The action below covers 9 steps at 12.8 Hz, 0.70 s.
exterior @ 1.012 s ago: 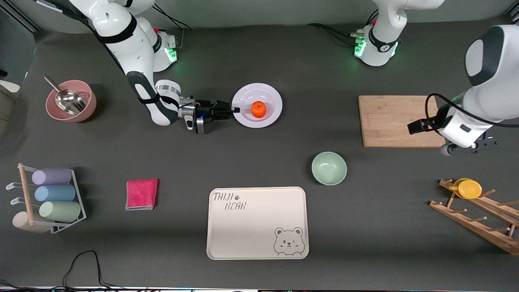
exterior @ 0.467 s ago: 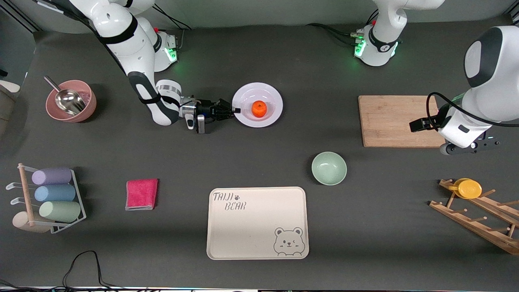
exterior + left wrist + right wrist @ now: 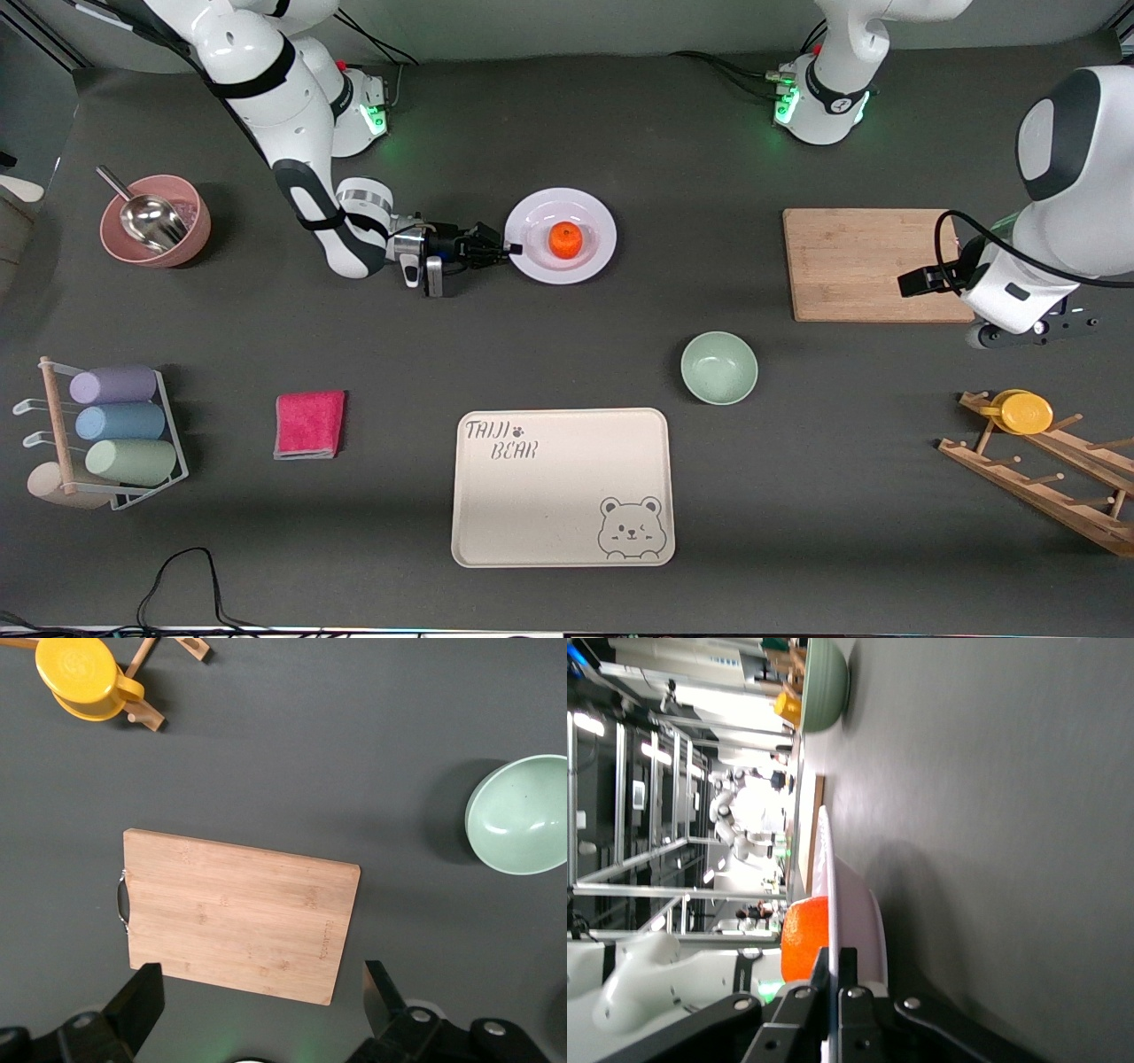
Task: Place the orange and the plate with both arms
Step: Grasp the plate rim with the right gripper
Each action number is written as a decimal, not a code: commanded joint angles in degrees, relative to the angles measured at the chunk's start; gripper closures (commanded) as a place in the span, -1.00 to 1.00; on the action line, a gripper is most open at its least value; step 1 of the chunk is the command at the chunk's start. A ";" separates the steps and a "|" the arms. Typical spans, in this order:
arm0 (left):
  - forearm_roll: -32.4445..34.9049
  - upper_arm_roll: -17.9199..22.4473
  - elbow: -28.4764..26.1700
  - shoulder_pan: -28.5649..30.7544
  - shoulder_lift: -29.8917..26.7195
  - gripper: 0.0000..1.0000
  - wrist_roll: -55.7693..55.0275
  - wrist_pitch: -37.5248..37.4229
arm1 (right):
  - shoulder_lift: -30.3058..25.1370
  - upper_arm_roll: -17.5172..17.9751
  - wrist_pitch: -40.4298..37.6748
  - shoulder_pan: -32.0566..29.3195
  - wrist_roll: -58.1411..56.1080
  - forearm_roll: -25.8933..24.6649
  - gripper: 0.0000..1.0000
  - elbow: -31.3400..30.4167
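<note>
Since prev frame the plate (image 3: 560, 236) w/ the orange (image 3: 565, 237) on it has hardly moved. Right end effector (image 3: 507, 249) is clenched on the plate's rim, at the rim's right-arm side. Left end effector (image 3: 257, 1001) hangs released over the cutting board (image 3: 873, 264), its arm waiting. Count: 1 orange, 1 plate, 1 green bowl (image 3: 718, 368) nearer the camera than the plate, 1 bear tray (image 3: 562, 486) nearer again.
</note>
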 commanded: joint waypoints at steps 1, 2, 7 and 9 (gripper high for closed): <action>0.75 0.25 2.51 -0.21 1.45 -1.00 0.54 -1.91 | -5.68 0.18 -0.04 -2.99 13.43 -4.93 1.00 2.63; 1.01 0.25 2.51 -0.21 1.71 -1.00 0.63 -1.65 | -7.00 0.09 -0.04 -3.61 18.19 -7.75 1.00 4.30; 1.89 0.25 3.65 -0.12 3.03 -1.00 0.63 -1.73 | -7.11 0.00 0.39 -4.76 27.54 -10.76 1.00 12.12; 1.89 0.25 3.65 -0.21 3.21 -1.00 0.63 -1.65 | -3.78 -0.78 0.83 -4.85 30.26 -14.44 1.00 18.87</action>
